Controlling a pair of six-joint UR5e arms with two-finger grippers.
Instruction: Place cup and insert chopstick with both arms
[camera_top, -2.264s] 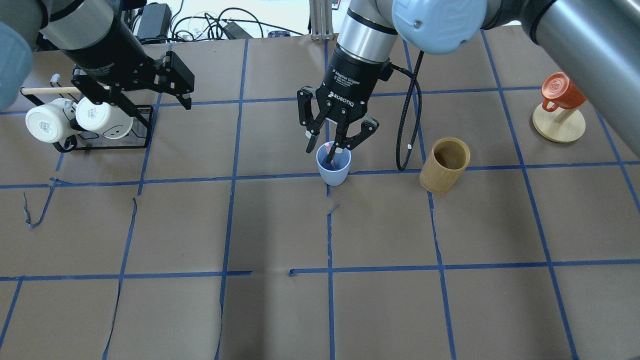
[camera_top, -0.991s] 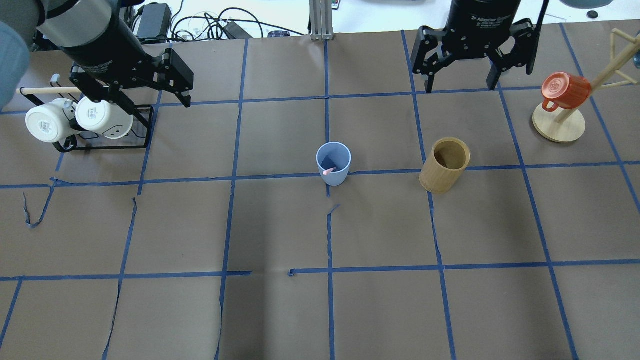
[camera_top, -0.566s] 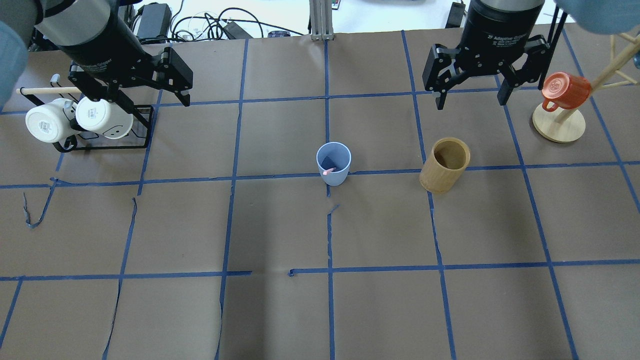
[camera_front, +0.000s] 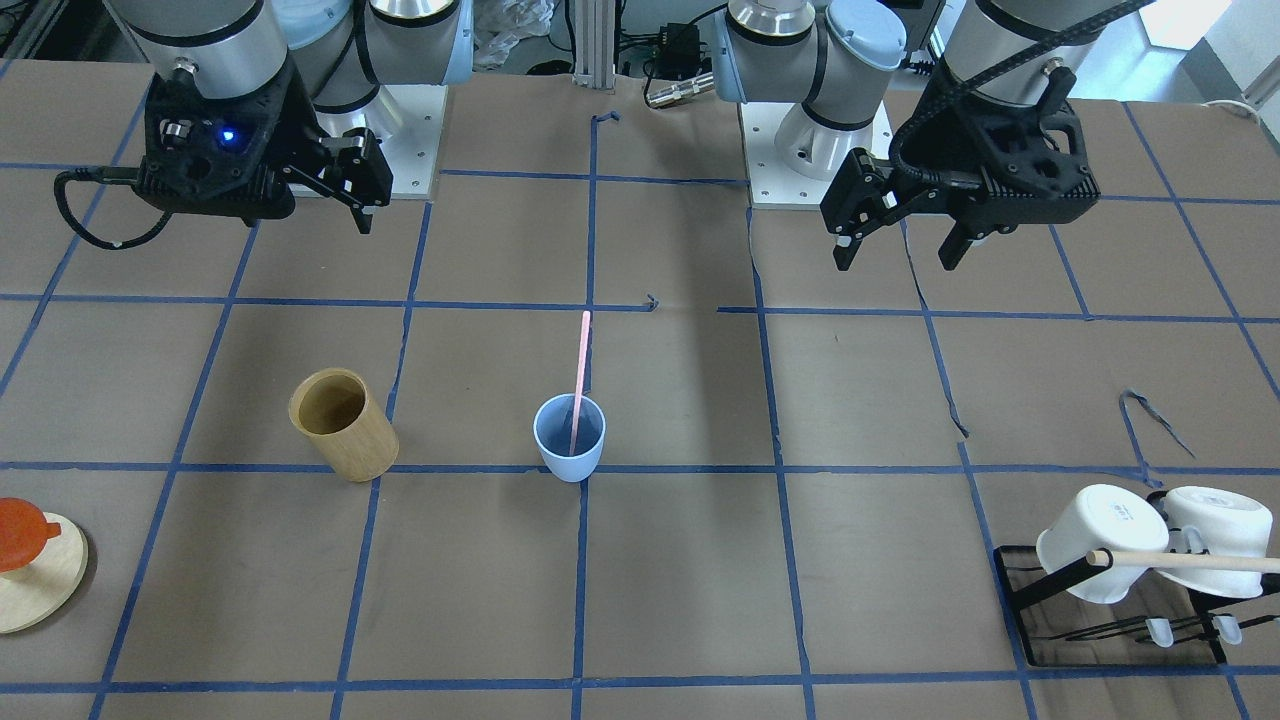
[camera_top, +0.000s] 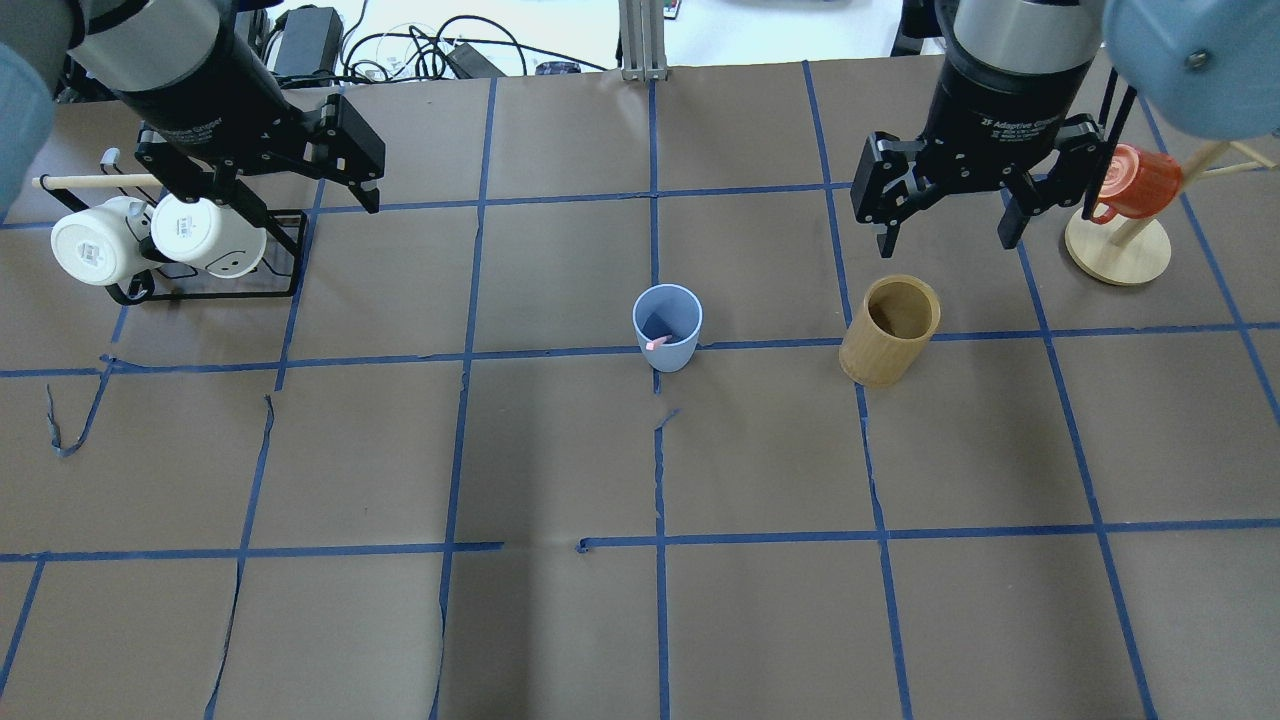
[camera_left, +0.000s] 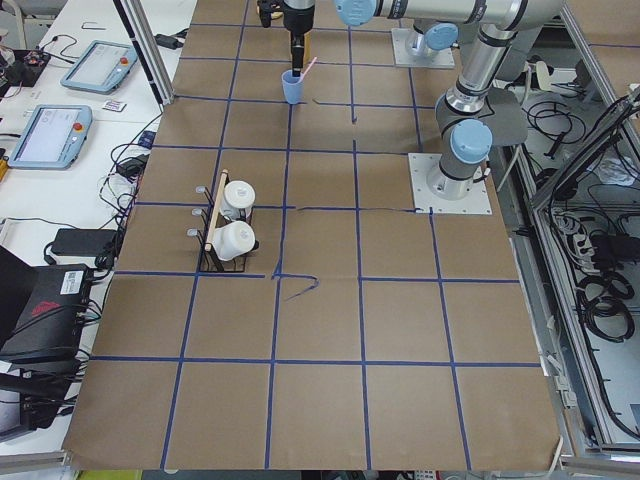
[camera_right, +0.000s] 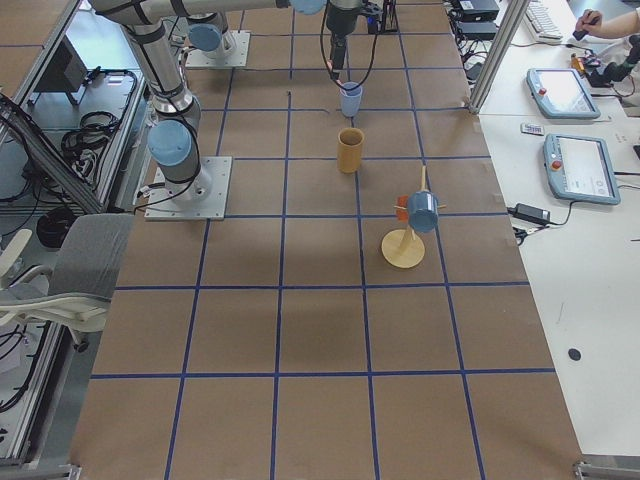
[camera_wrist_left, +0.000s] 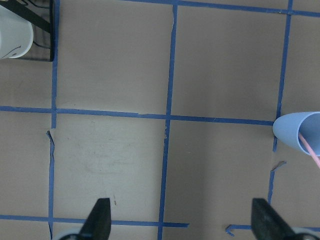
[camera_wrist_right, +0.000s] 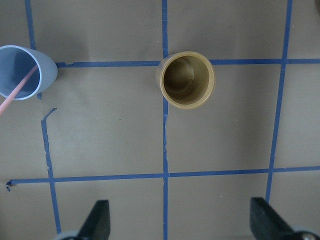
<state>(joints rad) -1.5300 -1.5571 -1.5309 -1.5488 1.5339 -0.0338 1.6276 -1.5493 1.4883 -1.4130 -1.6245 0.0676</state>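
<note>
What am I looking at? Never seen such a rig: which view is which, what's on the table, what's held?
Two robot arms, each ending in a two-finger claw. Pictures come from above, opposite the robot, both table ends, and each wrist. On the brown table: a light blue plastic cup with a pink chopstick leaning in it, an empty tan wooden cylinder, two white mugs on a black wire rack, an orange mug on a wooden stand. The left gripper and right gripper are open, holding nothing.
</note>
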